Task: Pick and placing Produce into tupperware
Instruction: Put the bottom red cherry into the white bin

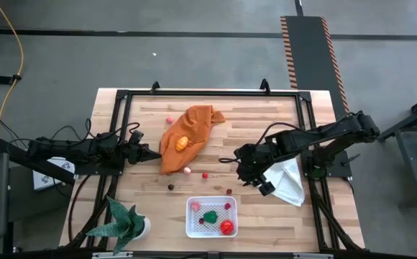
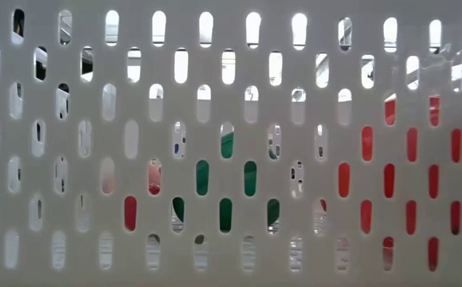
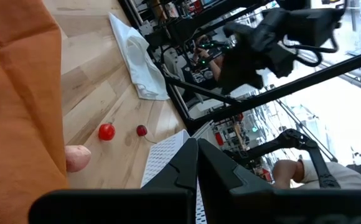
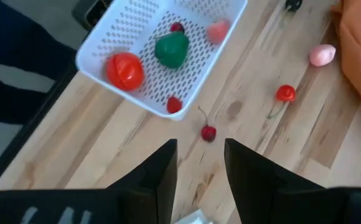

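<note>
The tupperware (image 1: 211, 216), a white perforated tub, stands near the table's front edge. It holds a red piece (image 4: 125, 70), a green one (image 4: 172, 50) and small pink and red ones. Loose Produce lies between it and the orange cloth (image 1: 187, 133): a dark cherry (image 4: 208, 132), a red piece (image 4: 285, 93) and a pink one (image 4: 322, 55). An orange piece (image 1: 182, 142) lies on the cloth. My right gripper (image 4: 199, 168) hangs open above the table, slanting down, just right of the cherry. My left gripper (image 1: 154, 155) rests shut at the cloth's left edge.
A crumpled white cloth (image 1: 289, 180) lies under my right arm. A potted plant (image 1: 126, 223) stands at the front left corner. A black frame (image 1: 122, 97) runs around the table. The low view looks through the tupperware wall (image 2: 231, 143) from close up.
</note>
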You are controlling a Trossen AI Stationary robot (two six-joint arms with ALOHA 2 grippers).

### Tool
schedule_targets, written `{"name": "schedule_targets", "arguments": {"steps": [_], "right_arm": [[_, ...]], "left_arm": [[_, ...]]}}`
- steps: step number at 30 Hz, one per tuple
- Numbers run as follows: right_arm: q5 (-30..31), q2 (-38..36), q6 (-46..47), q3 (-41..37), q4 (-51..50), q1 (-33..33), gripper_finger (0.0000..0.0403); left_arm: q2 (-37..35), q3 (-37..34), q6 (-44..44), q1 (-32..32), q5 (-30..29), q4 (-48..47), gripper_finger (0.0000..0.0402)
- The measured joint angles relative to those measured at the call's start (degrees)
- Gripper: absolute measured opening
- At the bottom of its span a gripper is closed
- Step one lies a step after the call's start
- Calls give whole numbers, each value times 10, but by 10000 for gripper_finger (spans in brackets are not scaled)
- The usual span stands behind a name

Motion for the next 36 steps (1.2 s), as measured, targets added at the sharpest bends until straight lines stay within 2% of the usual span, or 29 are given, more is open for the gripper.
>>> {"name": "schedule_targets", "arguments": {"steps": [23,36], "right_arm": [[-1,-4,-5,-234,290,-24,125],[-1,61,15,-262,360,-24,176]], "left_arm": [[0,0,0,0,0,0,1],[0,0,0,0,0,0,1]]}}
